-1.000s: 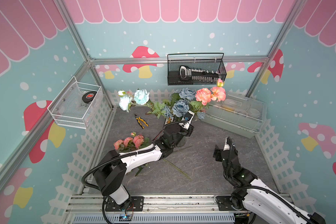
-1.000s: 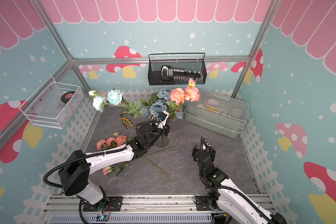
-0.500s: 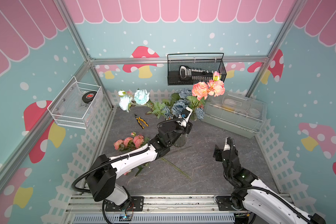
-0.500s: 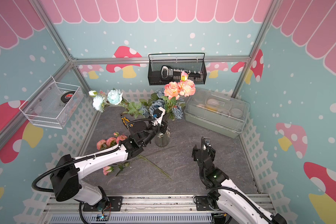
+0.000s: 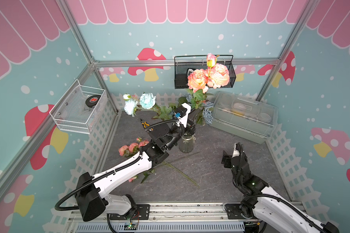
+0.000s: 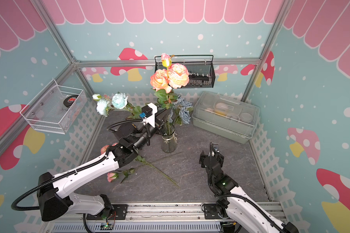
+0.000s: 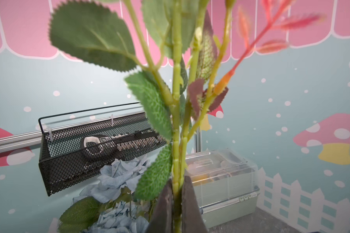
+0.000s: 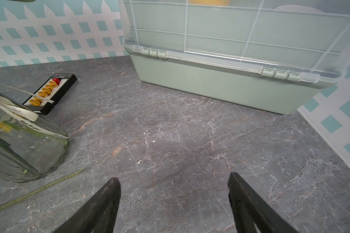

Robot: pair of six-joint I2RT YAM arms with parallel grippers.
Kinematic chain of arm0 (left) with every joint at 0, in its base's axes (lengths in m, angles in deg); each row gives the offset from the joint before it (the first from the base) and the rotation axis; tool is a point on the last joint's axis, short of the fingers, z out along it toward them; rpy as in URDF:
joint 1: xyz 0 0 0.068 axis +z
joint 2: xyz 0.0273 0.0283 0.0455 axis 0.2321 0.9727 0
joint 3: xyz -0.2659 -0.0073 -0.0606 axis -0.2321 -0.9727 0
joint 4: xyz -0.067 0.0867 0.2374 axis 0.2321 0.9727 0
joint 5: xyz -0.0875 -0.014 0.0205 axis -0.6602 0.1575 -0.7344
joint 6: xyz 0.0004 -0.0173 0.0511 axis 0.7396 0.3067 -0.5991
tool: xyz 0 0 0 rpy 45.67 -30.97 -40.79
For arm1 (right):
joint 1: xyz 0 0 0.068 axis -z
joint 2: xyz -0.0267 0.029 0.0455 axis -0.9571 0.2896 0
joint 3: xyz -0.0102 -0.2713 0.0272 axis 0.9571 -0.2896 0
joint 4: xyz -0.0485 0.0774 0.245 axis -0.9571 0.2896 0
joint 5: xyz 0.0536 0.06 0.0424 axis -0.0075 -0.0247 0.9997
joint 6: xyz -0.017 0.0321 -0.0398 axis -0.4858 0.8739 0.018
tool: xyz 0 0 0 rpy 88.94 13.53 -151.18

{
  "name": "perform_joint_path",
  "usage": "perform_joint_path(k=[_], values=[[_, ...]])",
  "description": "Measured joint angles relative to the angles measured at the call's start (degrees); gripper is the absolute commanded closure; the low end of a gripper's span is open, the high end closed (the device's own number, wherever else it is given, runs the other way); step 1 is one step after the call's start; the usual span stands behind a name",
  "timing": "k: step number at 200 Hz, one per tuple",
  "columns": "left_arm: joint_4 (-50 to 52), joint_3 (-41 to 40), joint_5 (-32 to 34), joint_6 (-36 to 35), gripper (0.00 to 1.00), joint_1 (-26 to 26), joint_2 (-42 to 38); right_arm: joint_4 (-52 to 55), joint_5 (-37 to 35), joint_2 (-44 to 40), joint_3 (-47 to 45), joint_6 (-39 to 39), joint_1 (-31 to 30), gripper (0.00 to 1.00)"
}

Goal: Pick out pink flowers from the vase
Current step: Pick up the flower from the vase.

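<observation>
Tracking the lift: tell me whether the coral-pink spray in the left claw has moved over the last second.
Yes. The coral-pink spray rose: in a top view its blooms now overlap the black mesh basket instead of sitting below its corner.

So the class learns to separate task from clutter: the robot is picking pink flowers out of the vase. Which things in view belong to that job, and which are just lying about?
Belong: pink flowers; vase; left gripper, jaws shut on one spray's stem.
Lying about: pliers; lidded box; black mesh basket; white wire basket; aqua blooms; grey-blue roses.
</observation>
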Motion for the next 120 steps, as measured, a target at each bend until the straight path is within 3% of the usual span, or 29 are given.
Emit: perform_joint_path(k=[35, 63, 120], values=[[1.2, 1.4, -2.6, 2.9, 1.00, 0.0, -3.3, -0.6, 2.0, 0.9, 0.0, -0.5, 0.0, 0.02], [4.1, 1.4, -4.1, 6.3, 1.00, 0.0, -7.1, -1.9, 6.2, 0.3, 0.0, -1.3, 0.0, 0.01], [13.5, -2.6, -2.1, 15.0, 1.00, 0.0, -17.4, -8.3, 26.9, -6.4, 0.5, -4.5, 0.0, 0.01]])
